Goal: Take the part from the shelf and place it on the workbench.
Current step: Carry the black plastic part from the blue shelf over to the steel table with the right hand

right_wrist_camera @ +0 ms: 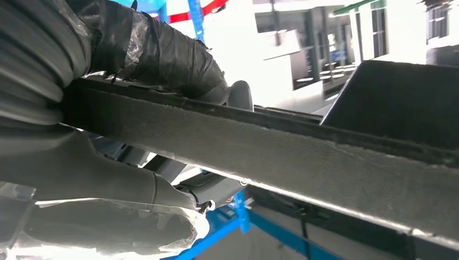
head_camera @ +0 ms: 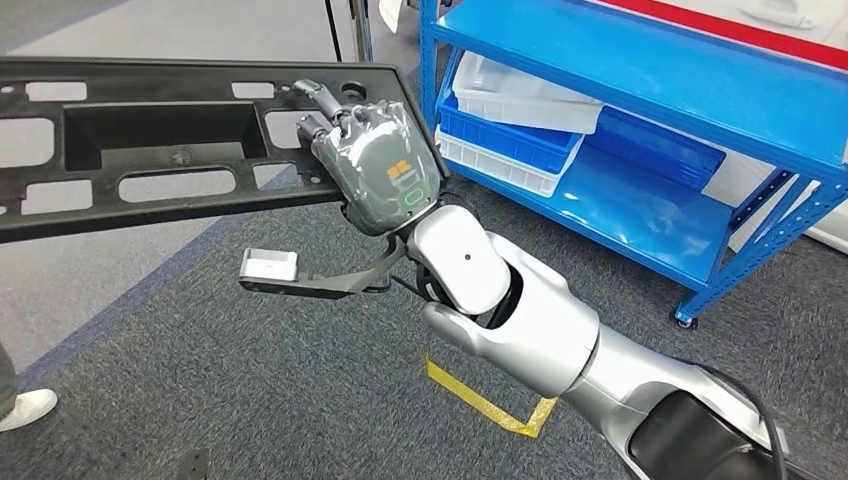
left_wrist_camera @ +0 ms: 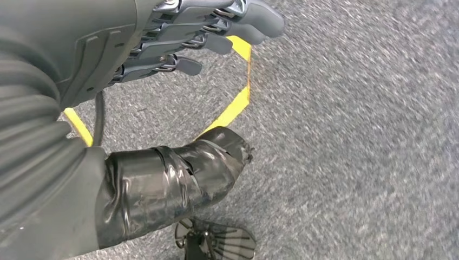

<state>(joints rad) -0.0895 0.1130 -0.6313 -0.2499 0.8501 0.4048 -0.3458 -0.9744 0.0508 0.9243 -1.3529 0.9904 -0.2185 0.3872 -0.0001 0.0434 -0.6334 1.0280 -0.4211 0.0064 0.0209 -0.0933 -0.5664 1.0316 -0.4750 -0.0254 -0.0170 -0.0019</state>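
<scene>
1. The right hand (head_camera: 378, 165) is clamped on the right end of the part (head_camera: 150, 140), a long, flat black plastic panel with rectangular and rounded cutouts.
2. The part is held up in the air over the grey carpet floor (head_camera: 250, 400), roughly level, and runs off to the left away from the hand.
3. In the right wrist view the part's edge (right_wrist_camera: 281, 151) crosses the picture, with the tape-wrapped thumb (right_wrist_camera: 162, 57) on one face and the rest of the hand on the other.
4. The blue shelf (head_camera: 640, 85) stands to the right of the part, apart from it; white and blue bins (head_camera: 520, 125) sit on its lower level.
5. The left hand (left_wrist_camera: 162, 108) hangs over the carpet with nothing in it, fingers (left_wrist_camera: 227, 32) extended and parted from the taped thumb (left_wrist_camera: 173, 179).
6. Yellow tape (head_camera: 490, 405) marks the floor below the right arm.
7. A white shoe (head_camera: 25, 408) shows at the left edge of the floor.
</scene>
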